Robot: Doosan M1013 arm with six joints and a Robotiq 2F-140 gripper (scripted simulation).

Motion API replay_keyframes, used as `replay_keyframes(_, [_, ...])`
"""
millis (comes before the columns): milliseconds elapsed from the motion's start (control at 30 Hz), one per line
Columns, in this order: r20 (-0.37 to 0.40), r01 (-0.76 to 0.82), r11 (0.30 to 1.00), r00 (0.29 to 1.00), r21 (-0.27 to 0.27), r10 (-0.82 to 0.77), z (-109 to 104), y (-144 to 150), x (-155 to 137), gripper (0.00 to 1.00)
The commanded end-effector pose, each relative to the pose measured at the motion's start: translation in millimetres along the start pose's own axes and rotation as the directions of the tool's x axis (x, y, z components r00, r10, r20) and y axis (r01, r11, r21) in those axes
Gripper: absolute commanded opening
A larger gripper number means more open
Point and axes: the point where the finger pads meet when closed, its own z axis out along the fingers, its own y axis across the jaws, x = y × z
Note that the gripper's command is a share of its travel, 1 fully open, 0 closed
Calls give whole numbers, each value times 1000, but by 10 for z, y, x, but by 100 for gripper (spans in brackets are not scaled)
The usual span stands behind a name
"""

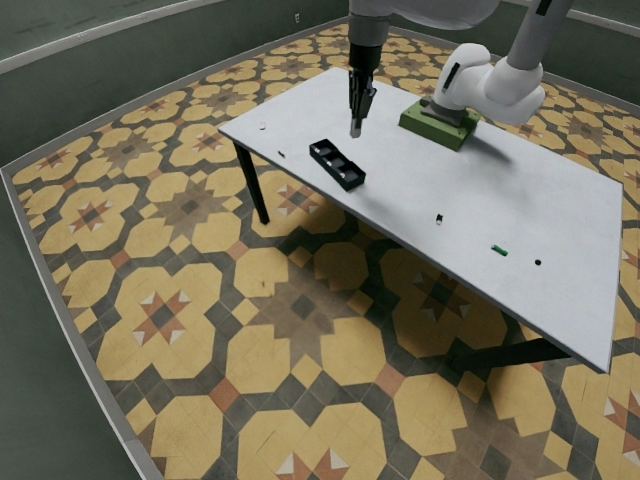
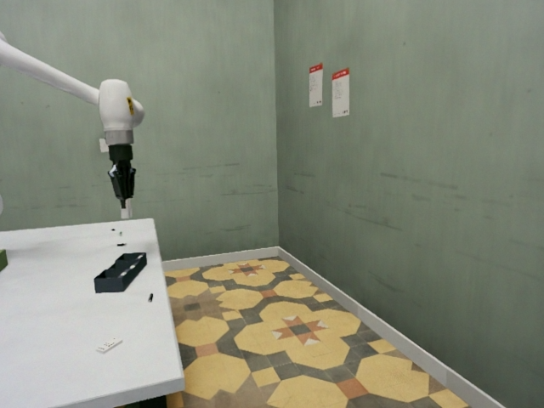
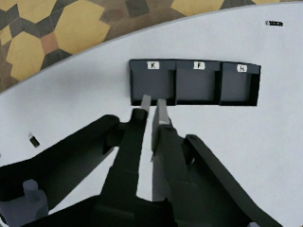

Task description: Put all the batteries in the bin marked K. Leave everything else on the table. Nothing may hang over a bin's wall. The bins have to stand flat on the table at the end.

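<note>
A black tray of three bins (image 1: 337, 164) lies near the table's left front edge; it also shows in the exterior view (image 2: 121, 272) and the wrist view (image 3: 193, 82). The bin marked K (image 3: 151, 82) is the left one in the wrist view. My gripper (image 1: 355, 131) hangs well above the table over the K end, also in the exterior view (image 2: 126, 213) and the wrist view (image 3: 154, 104). Its fingers are slightly open and I see nothing between them. A small dark cylinder (image 1: 281, 153) lies left of the tray. A black and white piece (image 1: 438, 218) lies further right.
A green strip (image 1: 499, 250) and a black round thing (image 1: 537, 262) lie near the right front edge. A small white piece (image 1: 262, 124) lies at the far left corner. The arm's green base block (image 1: 439, 124) stands at the back.
</note>
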Motion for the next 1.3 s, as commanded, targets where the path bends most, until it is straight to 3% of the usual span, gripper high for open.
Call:
replay_keyframes(0, [0,0,1000,1000,0,0,-6,0,0,15])
replay_keyframes(33, [0,0,1000,1000,0,0,-6,0,0,15])
replay_keyframes(67, [0,-50,999,999,0,50,24,57,53,23])
replay_keyframes(133, [0,-50,999,999,0,50,24,57,53,23])
replay_keyframes(267, [0,-247,969,969,0,247,142,287,264,23])
replay_keyframes(433, [0,-469,883,883,0,469,289,574,528,23])
replay_keyframes(633, [1,-694,720,720,1,694,466,918,845,23])
replay_keyframes(700, [1,-694,720,720,1,694,466,918,845,23])
replay_keyframes(733, [0,-751,660,660,0,751,496,975,898,23])
replay_keyframes(1000, [0,-927,374,374,0,927,732,1435,1320,23])
replay_keyframes(1267, [0,-927,374,374,0,927,909,1779,1636,23])
